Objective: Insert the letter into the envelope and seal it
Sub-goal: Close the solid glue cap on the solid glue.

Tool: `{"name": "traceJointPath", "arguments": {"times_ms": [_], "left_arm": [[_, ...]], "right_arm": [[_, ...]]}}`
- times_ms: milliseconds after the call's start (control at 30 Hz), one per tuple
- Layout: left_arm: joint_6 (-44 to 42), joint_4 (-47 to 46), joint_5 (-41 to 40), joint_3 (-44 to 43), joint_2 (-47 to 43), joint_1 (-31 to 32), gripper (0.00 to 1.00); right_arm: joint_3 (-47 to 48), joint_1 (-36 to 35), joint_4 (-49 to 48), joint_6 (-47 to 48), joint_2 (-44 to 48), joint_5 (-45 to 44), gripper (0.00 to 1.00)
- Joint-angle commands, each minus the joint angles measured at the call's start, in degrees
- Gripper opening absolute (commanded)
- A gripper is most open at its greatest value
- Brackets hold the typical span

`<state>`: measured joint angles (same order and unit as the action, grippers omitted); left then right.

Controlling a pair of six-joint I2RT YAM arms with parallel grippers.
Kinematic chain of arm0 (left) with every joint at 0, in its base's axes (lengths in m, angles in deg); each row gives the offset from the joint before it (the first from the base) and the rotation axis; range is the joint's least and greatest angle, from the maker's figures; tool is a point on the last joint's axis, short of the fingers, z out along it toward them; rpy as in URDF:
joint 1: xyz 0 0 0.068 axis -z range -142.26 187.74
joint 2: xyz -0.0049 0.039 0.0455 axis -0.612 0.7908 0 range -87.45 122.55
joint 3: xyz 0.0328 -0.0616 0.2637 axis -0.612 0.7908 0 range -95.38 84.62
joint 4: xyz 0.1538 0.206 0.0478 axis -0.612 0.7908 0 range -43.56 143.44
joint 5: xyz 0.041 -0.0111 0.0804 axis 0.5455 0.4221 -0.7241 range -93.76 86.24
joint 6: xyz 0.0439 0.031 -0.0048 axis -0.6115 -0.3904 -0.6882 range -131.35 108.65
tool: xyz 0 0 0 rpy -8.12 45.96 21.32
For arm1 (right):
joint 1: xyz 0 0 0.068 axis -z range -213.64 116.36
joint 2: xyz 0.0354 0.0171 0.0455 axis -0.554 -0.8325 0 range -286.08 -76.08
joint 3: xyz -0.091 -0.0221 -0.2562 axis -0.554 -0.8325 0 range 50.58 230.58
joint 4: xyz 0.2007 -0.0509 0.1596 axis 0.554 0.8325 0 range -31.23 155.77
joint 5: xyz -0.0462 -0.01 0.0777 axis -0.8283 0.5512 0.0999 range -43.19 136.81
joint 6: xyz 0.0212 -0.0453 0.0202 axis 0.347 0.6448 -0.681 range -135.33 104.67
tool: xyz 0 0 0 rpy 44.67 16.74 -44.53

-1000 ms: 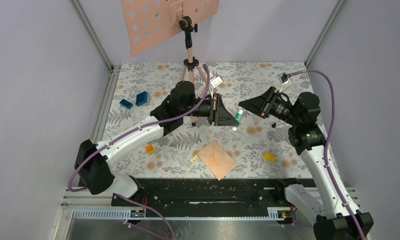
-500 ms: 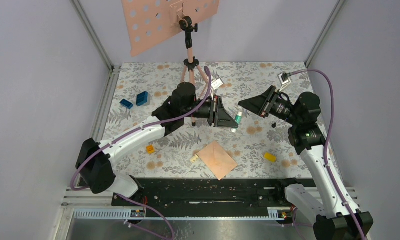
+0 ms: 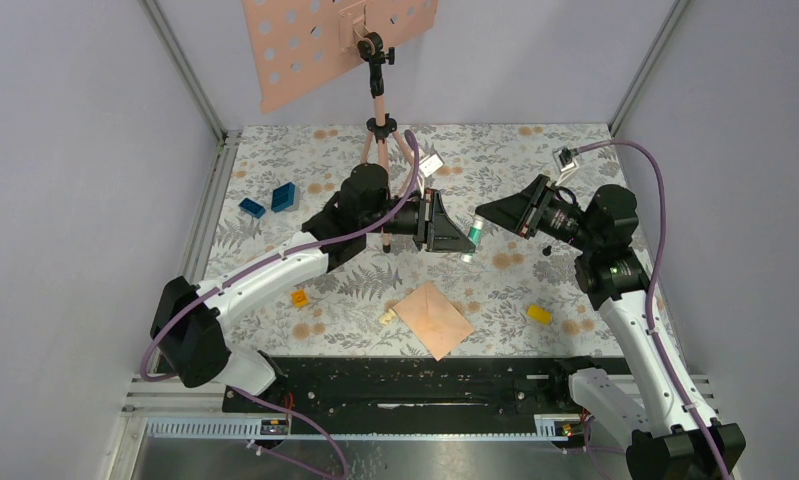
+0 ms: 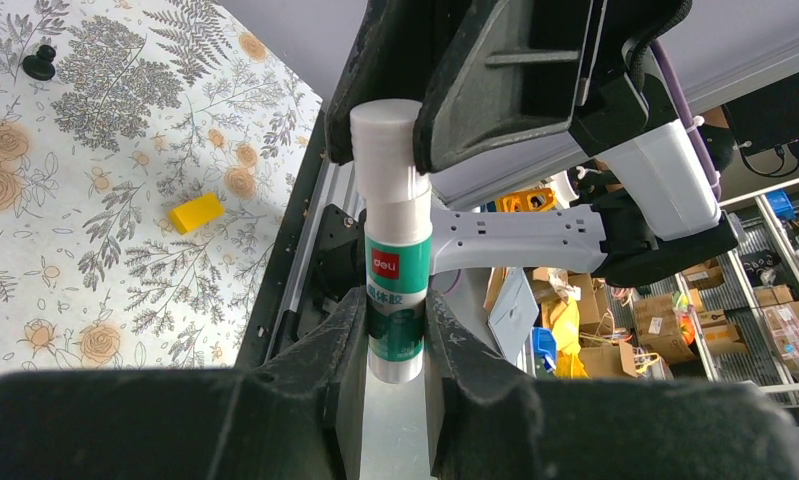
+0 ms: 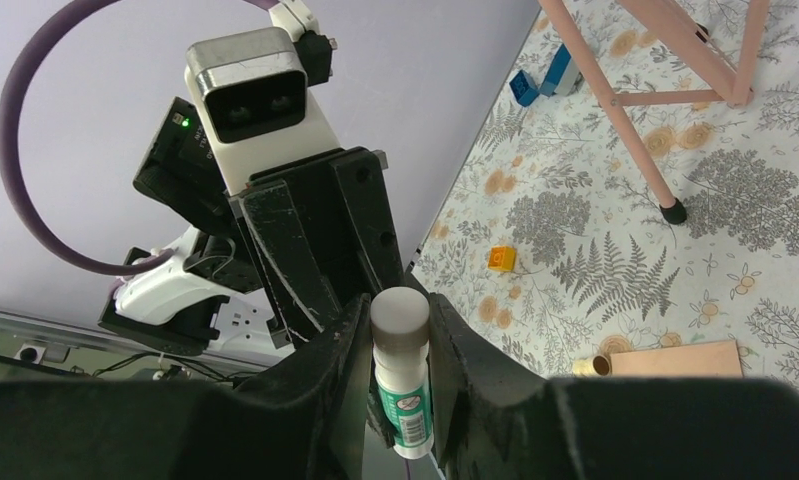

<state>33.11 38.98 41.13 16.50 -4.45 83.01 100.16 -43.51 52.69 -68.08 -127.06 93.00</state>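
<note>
Overhead and wrist views, read left to right. Two blue blocks [image 3: 282, 195] lie at the far left of the floral table cover [image 3: 495, 160], with a small orange block [image 3: 299, 297] nearer the front. The left arm reaches in over the middle of the table. Behind it stands a pink tripod [image 3: 380, 130] carrying a perforated pink plate [image 3: 305, 45].

At centre, a green-and-white glue stick [image 4: 397, 270] is held in the air between the two arms. The left gripper [image 4: 395, 315] is clamped on the stick's green lower body, one finger against each side. The right gripper [image 5: 400, 335] is clamped on the same stick. The left wrist view shows its fingers closed around the white cap end. The two grippers face each other tip to tip, and the stick spans the short gap between them.

Below and in front of this, the envelope [image 3: 433, 318] lies flat on the table cover near the front edge, turned corner-on like a diamond. Neither gripper touches it. Its flaps appear folded down, though the overhead view is too small to confirm a seal. A small beige cylinder [image 3: 386, 316] sits just beside its left corner.

Further right, a small black knob [image 3: 546, 251] rests on the cover under the right arm, and a yellow block [image 3: 539, 313] lies near the front right, well apart from the envelope.
</note>
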Motion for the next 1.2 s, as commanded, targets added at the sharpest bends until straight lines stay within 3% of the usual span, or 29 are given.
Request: {"name": "traceJointPath", "arguments": {"times_ms": [0, 533, 700, 1167], "left_arm": [[0.64, -5.14, 1.64, -0.45, -0.54, -0.5, 0.0], [1.06, -5.72, 1.99, -0.35, 0.07, -0.79, 0.0], [1.06, -5.88, 2.01, -0.28, -0.08, -1.16, 0.0], [1.79, -7.05, 1.45, 0.65, -0.98, -2.08, 0.0]], "right_arm": [[0.69, -0.51, 0.75, 2.54, 0.89, 1.68, 0.21], [-0.07, -0.57, -1.61, 0.71, 0.74, 4.98, 0.21], [-1.99, -0.5, -6.76, -3.57, 0.03, 6.88, 0.21], [-2.02, -0.5, -4.79, -1.6, 0.57, 8.67, 0.21]]}}
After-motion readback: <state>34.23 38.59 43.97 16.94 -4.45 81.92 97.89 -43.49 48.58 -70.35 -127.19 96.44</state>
